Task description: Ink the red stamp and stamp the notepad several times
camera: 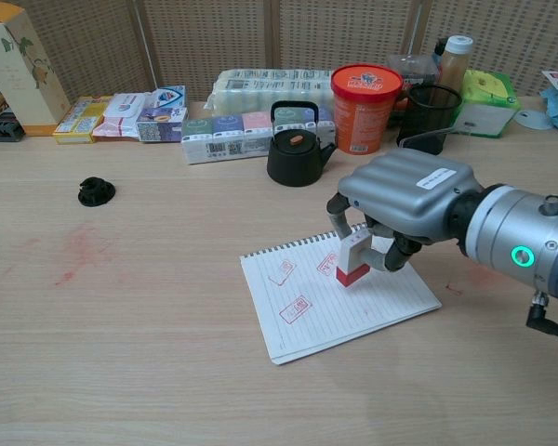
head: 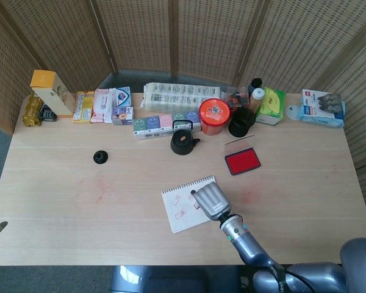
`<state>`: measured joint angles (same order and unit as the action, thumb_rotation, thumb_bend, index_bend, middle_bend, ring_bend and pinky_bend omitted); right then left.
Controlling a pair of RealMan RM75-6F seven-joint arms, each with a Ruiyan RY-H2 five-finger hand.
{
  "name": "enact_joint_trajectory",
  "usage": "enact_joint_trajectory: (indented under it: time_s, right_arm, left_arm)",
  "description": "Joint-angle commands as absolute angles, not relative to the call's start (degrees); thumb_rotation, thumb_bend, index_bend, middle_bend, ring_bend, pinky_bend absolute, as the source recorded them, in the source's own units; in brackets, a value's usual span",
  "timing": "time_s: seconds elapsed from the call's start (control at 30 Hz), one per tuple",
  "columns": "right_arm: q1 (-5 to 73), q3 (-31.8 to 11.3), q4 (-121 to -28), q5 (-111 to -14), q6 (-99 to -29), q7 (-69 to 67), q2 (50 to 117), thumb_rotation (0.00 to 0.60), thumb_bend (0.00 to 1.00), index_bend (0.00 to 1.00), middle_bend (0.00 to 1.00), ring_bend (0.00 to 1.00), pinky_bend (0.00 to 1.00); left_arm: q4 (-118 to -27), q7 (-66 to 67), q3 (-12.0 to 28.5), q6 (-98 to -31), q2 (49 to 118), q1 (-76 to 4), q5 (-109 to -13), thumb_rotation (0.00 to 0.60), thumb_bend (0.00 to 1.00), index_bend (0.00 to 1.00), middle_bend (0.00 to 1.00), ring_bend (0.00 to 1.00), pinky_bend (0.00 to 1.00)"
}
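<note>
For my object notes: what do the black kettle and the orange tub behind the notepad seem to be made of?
The black kettle looks like matte cast iron or dark ceramic: dull surface, hoop handle, brown lid knob. The orange tub looks like printed paperboard or plastic: glossy graphics, a rimmed lid. Neither can be told for sure.

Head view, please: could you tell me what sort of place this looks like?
Probably a staged lab or demo table: wicker screen panels enclose a wooden table, with assorted packaged goods lined along the back.

table (camera: 149, 307): matt pale wood | notepad (camera: 307, 316): lined paper | hand (camera: 405, 195): smooth grey metal
</note>
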<state>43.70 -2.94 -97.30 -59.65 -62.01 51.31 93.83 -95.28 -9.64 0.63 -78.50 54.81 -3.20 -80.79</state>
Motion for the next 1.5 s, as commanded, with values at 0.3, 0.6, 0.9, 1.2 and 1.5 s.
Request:
enact_joint_trajectory:
  time_s: [0.3,0.6,0.9,1.2,1.5]
  right_arm:
    - [43.98,-2.36,-94.59,-58.23,-61.07,51.40,96.01,0.600,0.58,0.80,1.00,1.00,1.00]
    - [43.65,-1.67,-90.46,-57.91,-59.94,49.44,98.79,0.600,0.58,0.80,1.00,1.00,1.00]
    - [43.18,-1.23,-87.49,-59.14,-59.44,47.66,100.40,0.600,0.58,0.80,1.00,1.00,1.00]
    - [42.58,-0.84,-87.21,-59.25,-59.49,47.77,100.74,0.600,0.58,0.80,1.00,1.00,1.00]
    - [42.28,-0.76,-87.35,-59.09,-59.42,48.25,100.98,0.600,0.58,0.80,1.00,1.00,1.00]
  left_arm:
    - [-95.11,-9.59,0.79,-78.15,54.90,-3.31,-80.23,0.600,0.00,0.00,0.00,0.00,0.11]
    - [-95.20,-8.73,0.70,-78.05,55.09,-3.39,-80.28,0.600,0.00,0.00,0.00,0.00,0.11]
    - [-95.12,-7.96,0.62,-77.73,55.41,-3.55,-80.20,0.600,0.00,0.00,0.00,0.00,0.11]
    - [-95.15,-7.99,0.65,-77.89,55.41,-3.46,-80.13,0.600,0.00,0.00,0.00,0.00,0.11]
    - [-95.15,-8.14,0.64,-77.96,55.36,-3.42,-80.20,0.600,0.00,0.00,0.00,0.00,0.11]
